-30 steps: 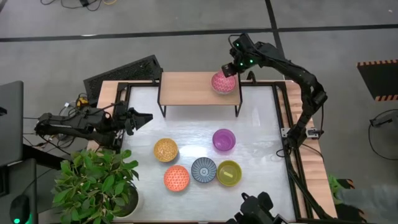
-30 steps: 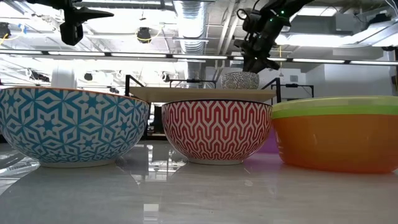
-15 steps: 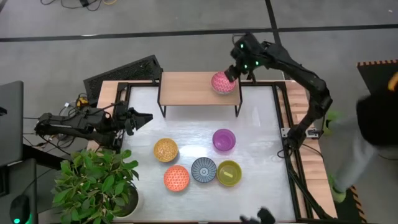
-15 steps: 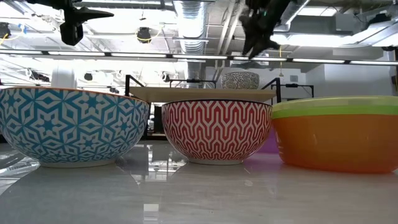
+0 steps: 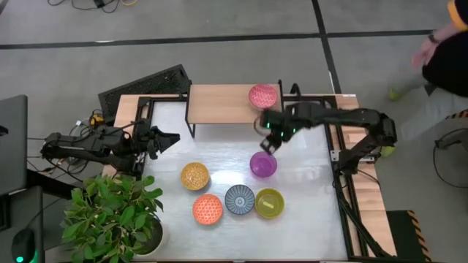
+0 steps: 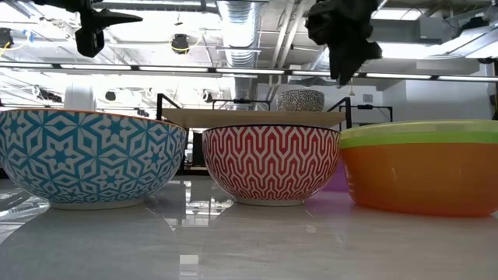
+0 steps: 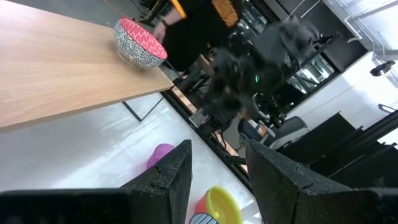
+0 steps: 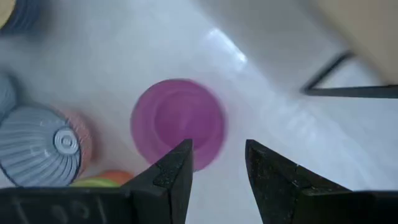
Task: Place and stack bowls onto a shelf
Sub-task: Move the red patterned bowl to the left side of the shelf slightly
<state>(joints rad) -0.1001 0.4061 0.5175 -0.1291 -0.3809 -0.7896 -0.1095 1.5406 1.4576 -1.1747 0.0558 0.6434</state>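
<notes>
While right gripper [image 5: 268, 139] hovers over purple bowl [image 5: 263, 164], jaws apart w/ nothing between: looks rigid, glossy, prob slippery; pinch rim.

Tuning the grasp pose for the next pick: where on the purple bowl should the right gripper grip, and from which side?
Take the purple bowl by its rim, from above. It sits upright and open-topped on the white table, so one finger can go inside the wall, one outside. The right gripper hovers open, near its shelf-side rim, which is clear of the other bowls.
</notes>
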